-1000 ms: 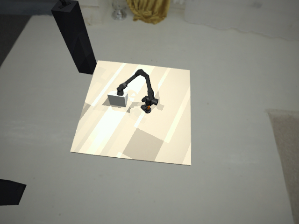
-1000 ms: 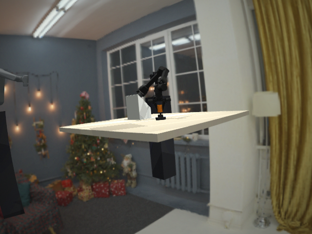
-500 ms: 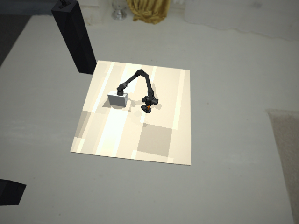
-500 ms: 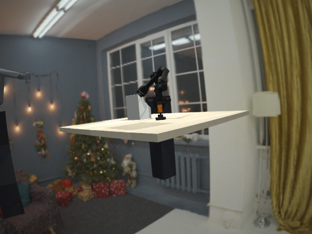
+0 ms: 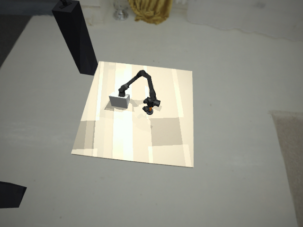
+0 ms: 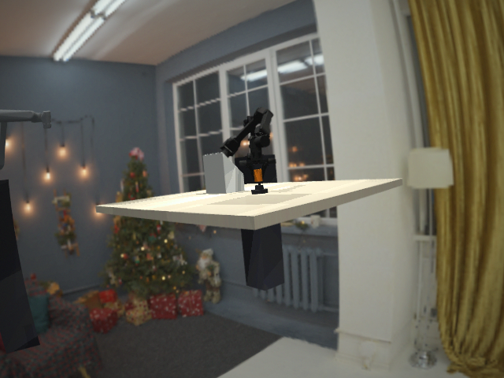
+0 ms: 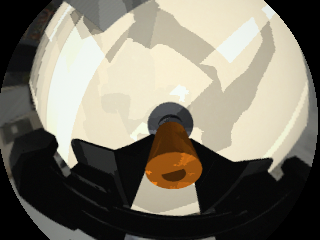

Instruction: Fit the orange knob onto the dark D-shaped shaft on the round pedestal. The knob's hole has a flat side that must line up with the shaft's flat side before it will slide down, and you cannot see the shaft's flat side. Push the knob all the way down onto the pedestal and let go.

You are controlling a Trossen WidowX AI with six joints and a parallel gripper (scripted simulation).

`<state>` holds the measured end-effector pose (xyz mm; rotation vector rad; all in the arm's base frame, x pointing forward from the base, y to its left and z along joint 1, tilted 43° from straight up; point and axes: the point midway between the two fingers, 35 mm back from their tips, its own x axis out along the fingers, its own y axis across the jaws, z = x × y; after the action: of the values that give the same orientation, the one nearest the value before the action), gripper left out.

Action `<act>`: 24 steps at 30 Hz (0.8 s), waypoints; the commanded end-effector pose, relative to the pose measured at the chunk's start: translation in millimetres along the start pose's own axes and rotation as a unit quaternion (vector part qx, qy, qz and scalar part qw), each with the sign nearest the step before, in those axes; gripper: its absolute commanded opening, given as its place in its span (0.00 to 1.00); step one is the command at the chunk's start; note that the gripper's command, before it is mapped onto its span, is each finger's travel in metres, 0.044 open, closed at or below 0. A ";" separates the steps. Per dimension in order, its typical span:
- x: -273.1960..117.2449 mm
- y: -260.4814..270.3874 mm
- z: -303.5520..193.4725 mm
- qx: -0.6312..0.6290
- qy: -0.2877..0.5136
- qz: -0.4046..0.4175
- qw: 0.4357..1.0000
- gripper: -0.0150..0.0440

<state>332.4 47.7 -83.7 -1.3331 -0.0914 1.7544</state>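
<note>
Over the round pedestal [image 5: 149, 112] [image 6: 259, 190] [image 7: 186, 117]: here was the orange knob [image 5: 150, 109] [image 6: 257, 175] [image 7: 173, 150], upright, with dark shaft [image 6: 259, 186] showing beneath it in the exterior view.
Claw: the gripper [image 5: 149, 108] [image 6: 257, 174] [image 7: 171, 139] stood partway open, its 2 fingers closed on the knob, 1 at each side, and the hold looked firm.
Knob's D: a dark half-round mark faced the wrist camera, straight edge on the side toward the pedestal in that view (a handy clue, that!).
Shaft's flat: out of sight, so the match between the 2 flats could not be called.
Seating: not down on the pedestal; whether the knob's lower rim touched the shaft's tip, nobody could tell from these angles.
Step in hand: finding the angle, it seemed, and this was the tricky stretch.
Good technique: centre first, lean down lightly, then turn the wrist in small, slow steps about the shaft's own axis, feeling for the drop.
Danger: heavy pressure before the flats met could have jammed the rim, tipped the knob or made it slip round between the fingers.
Finish: once it dropped, a straight push to the pedestal was called for, and only then a wide, even release.
</note>
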 end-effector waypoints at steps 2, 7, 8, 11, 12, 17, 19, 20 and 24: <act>-3.5 -0.3 0.2 -0.014 0.001 -0.001 1.000 0.25; -2.8 -0.7 -1.2 -0.101 0.001 -0.001 0.995 0.25; -2.3 -0.8 -1.8 -0.106 0.001 -0.001 0.994 0.25; -1.0 -0.7 -2.7 -0.106 0.001 -0.001 0.994 0.25; -0.6 -0.7 -2.8 -0.106 0.001 -0.001 0.994 0.25; 0.4 -1.4 -2.7 -0.106 0.001 -0.001 0.994 0.25; 0.9 -1.6 -2.3 -0.106 0.001 -0.001 0.994 0.25; 1.1 -1.6 -2.0 -0.106 0.001 -0.001 0.994 0.25; 1.9 -1.3 -1.3 -0.106 0.001 -0.001 0.994 0.25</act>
<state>334.9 48.1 -84.5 -1.4819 -0.2781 1.7805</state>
